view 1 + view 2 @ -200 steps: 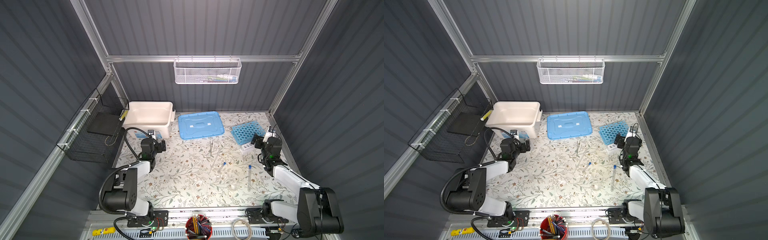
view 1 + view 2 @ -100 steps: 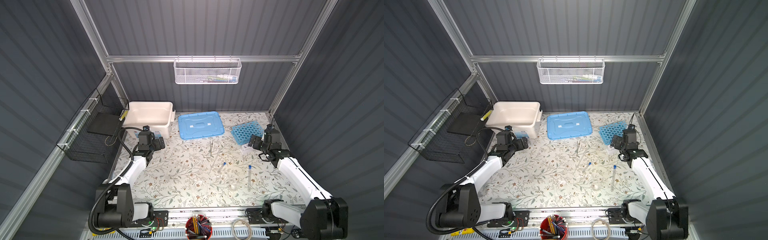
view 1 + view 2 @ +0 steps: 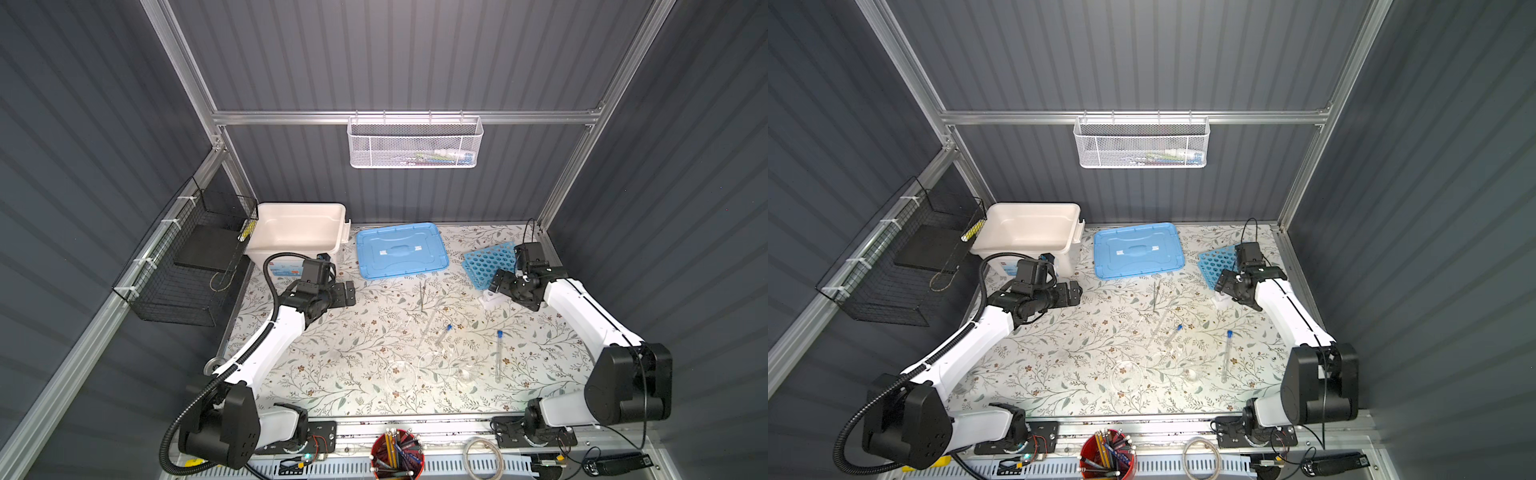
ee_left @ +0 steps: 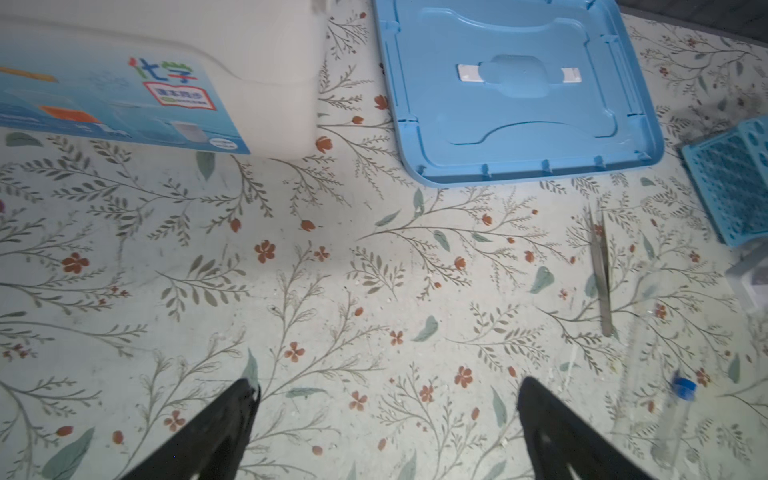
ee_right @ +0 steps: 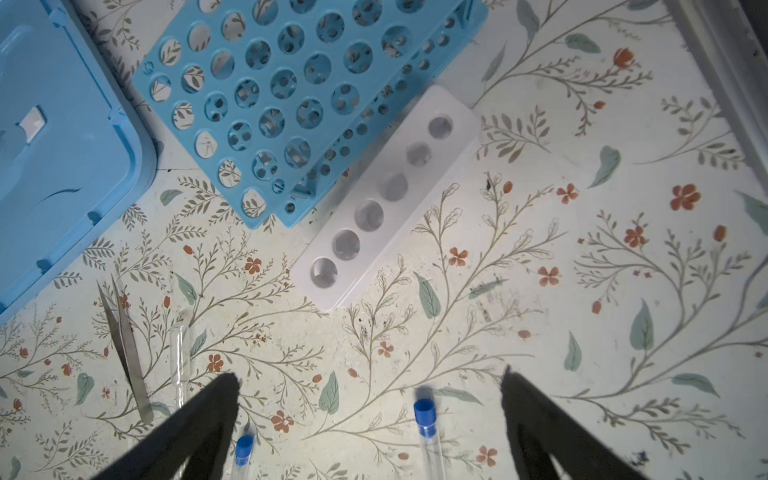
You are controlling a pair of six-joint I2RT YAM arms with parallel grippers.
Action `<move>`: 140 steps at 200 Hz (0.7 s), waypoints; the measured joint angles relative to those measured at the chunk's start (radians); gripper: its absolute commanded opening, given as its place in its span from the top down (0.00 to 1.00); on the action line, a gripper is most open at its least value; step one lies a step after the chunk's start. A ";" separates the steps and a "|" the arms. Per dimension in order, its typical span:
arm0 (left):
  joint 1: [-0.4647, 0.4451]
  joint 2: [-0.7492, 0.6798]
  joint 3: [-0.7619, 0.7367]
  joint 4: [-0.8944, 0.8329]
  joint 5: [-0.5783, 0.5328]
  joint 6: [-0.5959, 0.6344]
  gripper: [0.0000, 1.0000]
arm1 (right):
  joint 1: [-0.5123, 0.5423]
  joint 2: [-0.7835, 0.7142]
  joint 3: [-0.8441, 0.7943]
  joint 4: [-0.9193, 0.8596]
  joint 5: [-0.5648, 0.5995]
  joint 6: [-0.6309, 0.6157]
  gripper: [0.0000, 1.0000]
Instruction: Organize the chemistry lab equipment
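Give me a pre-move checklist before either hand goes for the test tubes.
1. Left hand open and empty: ok.
2. Right hand open and empty: ok.
3. Blue-capped test tube lying free on the table: ok.
4. Blue rack holes unoccupied: ok.
5. Blue lid off the white bin: ok.
6. Glass dishes touching or apart: cannot tell, too faint.

Mesh basket (image 3: 374, 145) contents indistinct, test tube (image 5: 428, 436) cropped
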 measured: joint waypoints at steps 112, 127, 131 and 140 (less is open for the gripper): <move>-0.222 0.233 0.203 -0.014 0.003 -0.006 0.00 | -0.199 0.141 0.035 0.013 -0.161 0.055 0.29; -0.249 0.247 0.217 -0.014 -0.002 -0.006 0.00 | -0.204 0.170 0.042 0.023 -0.166 0.051 0.30; -0.255 0.250 0.219 -0.014 -0.005 -0.006 0.00 | -0.204 0.174 0.042 0.024 -0.167 0.051 0.31; -0.264 0.253 0.222 -0.014 -0.006 -0.006 0.00 | -0.204 0.182 0.044 0.028 -0.170 0.051 0.33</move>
